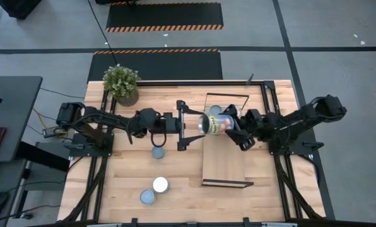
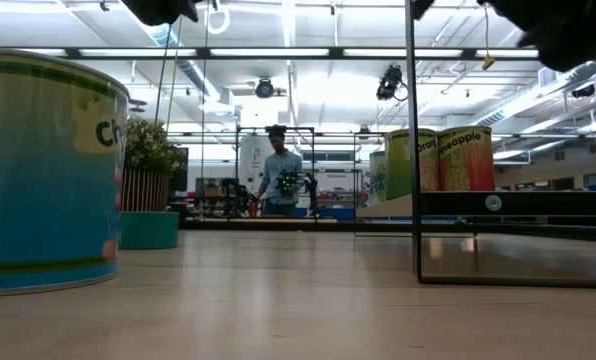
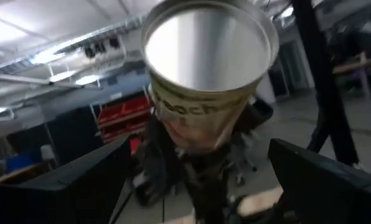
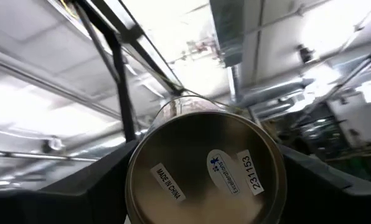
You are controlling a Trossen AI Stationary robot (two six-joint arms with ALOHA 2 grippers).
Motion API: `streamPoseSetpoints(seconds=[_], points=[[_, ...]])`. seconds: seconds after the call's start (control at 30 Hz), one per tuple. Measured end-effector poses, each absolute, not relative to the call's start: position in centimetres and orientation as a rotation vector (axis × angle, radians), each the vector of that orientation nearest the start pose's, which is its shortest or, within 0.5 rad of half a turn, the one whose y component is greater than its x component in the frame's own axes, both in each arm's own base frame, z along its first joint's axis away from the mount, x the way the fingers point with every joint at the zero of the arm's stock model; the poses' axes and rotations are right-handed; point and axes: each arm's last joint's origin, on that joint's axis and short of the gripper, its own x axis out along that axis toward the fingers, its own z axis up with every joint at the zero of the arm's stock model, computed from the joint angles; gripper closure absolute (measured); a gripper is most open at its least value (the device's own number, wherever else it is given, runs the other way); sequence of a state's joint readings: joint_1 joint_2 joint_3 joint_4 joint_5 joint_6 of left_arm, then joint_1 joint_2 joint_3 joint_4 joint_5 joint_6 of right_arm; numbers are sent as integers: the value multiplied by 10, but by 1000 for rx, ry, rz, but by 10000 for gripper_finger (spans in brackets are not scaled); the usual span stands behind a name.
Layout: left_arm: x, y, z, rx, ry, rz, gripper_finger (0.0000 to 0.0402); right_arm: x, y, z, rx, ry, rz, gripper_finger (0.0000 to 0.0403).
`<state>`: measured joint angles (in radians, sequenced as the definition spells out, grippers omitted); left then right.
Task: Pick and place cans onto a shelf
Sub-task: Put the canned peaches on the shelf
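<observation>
My right gripper is shut on a can that is tilted in the air, above the far end of the light-wood shelf. Its silvery top faces my left gripper. That gripper is wide open just left of the can, with a finger on each side of it and apart from it. Three more cans stand on the shelf's far end, and they also show in the low view. Three cans stand on the table. My right gripper pinches the can's side wall between its two fingers, near the bottom end, which faces the wrist. The fingers come slanting upward from the table's right side and lie along the can. The can is lifted clear and is tilted, its top raised toward the table's left.
A potted plant stands at the table's far left corner. The shelf's black frame rises at its short ends. One can stands close in the low view. A person stands far off in the room.
</observation>
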<state>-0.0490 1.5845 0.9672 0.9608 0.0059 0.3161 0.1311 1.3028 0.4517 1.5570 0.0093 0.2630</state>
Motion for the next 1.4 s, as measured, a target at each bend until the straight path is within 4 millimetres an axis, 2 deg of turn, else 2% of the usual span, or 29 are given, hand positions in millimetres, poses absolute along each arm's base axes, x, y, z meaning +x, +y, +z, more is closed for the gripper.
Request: streamPoseSetpoints(seconds=[0.2,0.4,0.67,1.0,1.2,1.3,1.4], points=[[349,-19,316,309,-398,-44,15,258,27,282,346,-674,268,76],[350,-28,324,368,-431,-70,15,278,30,282,354,-660,291,76],[347,-33,329,395,-488,-68,21,278,31,282,332,-667,288,76],[346,-32,332,392,-517,-74,86,278,31,282,326,-663,297,72],[347,-33,330,366,-491,-89,86,279,28,281,299,-614,359,33],[347,-33,329,360,-467,-81,80,278,23,284,279,-530,333,10],[347,-32,329,355,-456,-67,79,271,20,291,236,-458,296,6]])
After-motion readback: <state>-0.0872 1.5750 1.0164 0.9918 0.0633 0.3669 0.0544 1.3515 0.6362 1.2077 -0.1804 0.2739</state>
